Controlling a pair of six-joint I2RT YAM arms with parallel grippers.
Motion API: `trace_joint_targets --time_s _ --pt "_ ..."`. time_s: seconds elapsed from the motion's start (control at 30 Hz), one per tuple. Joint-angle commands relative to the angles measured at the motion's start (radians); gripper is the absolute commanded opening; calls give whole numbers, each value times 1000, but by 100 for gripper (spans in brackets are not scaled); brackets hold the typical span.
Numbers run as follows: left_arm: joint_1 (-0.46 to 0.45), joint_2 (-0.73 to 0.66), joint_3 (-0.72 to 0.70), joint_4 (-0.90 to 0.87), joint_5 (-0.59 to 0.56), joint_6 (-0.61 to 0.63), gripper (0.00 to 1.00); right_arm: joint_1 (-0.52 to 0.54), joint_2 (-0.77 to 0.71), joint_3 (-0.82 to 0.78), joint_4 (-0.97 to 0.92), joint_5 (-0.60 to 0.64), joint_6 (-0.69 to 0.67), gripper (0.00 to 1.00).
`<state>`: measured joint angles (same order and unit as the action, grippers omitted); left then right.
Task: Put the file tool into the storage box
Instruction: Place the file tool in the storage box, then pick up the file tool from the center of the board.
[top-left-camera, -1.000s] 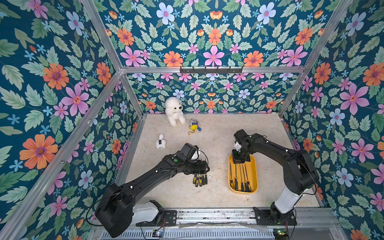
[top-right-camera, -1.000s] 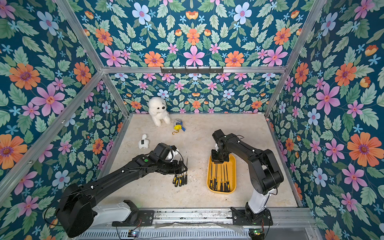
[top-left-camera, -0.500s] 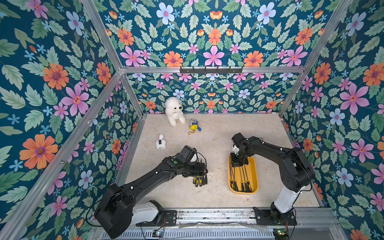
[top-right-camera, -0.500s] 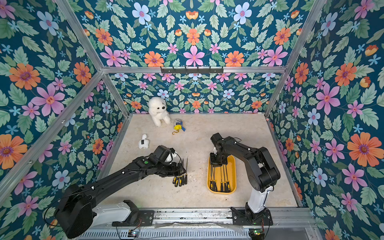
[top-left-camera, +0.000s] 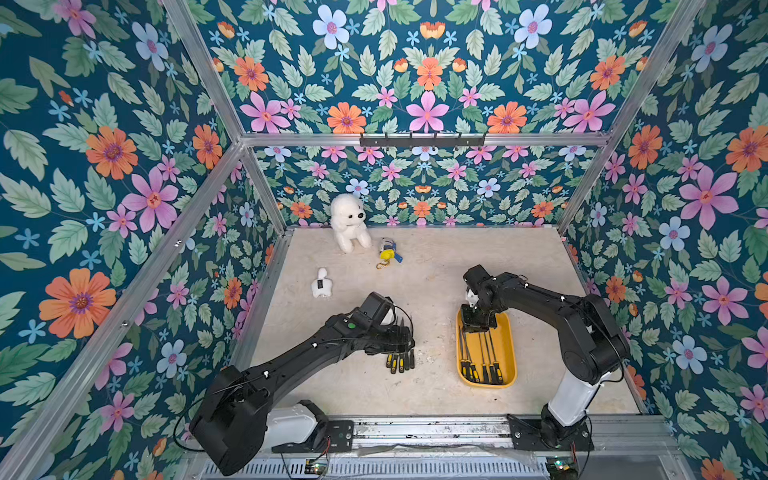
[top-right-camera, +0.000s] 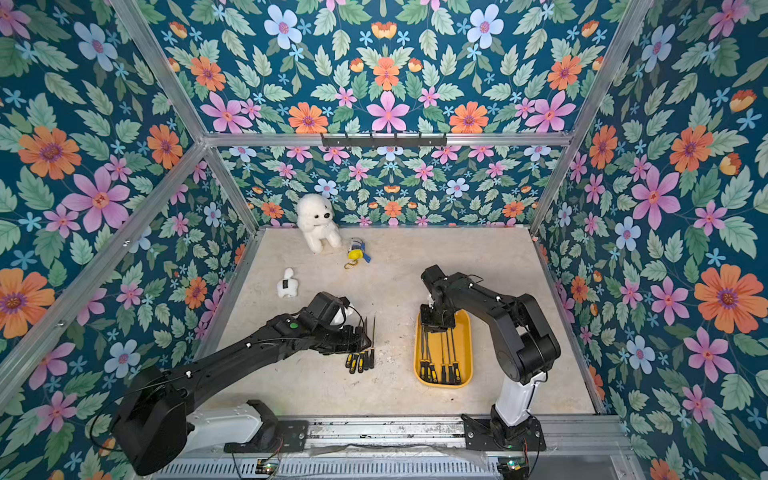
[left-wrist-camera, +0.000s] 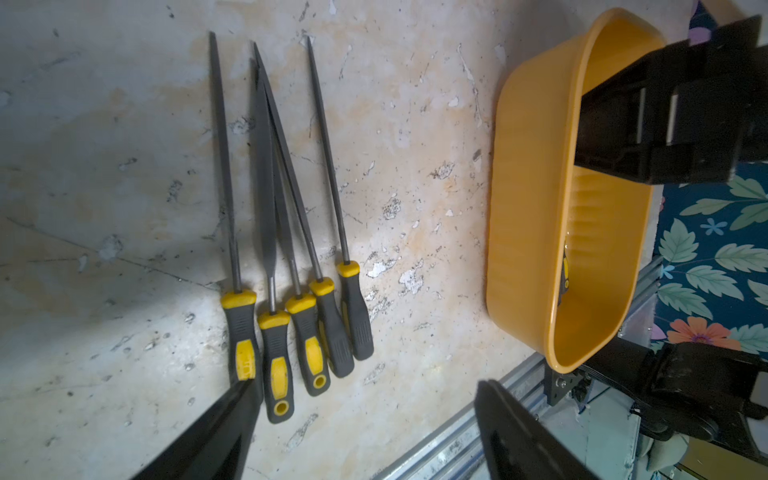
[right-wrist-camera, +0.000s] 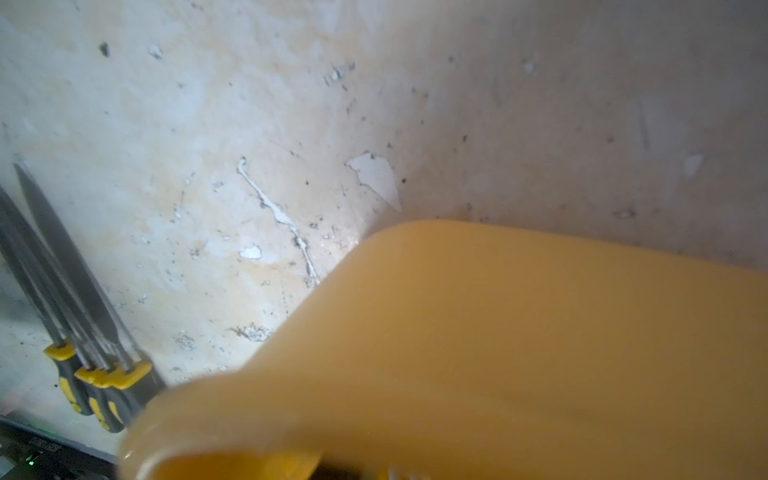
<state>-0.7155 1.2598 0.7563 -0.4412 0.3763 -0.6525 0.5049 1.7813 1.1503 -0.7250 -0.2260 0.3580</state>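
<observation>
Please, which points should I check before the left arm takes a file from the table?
1. Left gripper open: ok.
2. Loose files below it: ok.
3. One file lying apart from the others: not ok, blades cross, handles touch.
4. Free room in the storage box: ok, one side bare.
5. Right gripper away from the box: not ok, it is over the far end.
6. Right gripper open or shut: cannot tell.
</observation>
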Motion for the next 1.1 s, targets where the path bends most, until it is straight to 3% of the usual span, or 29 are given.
trace_joint_targets --time_s 0.0,0.23,0.57,1.07 --pt "-1 6 -8 28 -8 -17 88 1 -15 19 -33 29 -2 27" --pt "-16 16 -68 86 -58 -106 84 -9 -55 86 -87 62 -4 29" --pt "-34 44 -120 63 -219 -168 57 -15 -64 154 -113 52 -16 29" --pt "-33 156 -74 1 -287 -109 42 -14 -59 125 -85 31 -11 28"
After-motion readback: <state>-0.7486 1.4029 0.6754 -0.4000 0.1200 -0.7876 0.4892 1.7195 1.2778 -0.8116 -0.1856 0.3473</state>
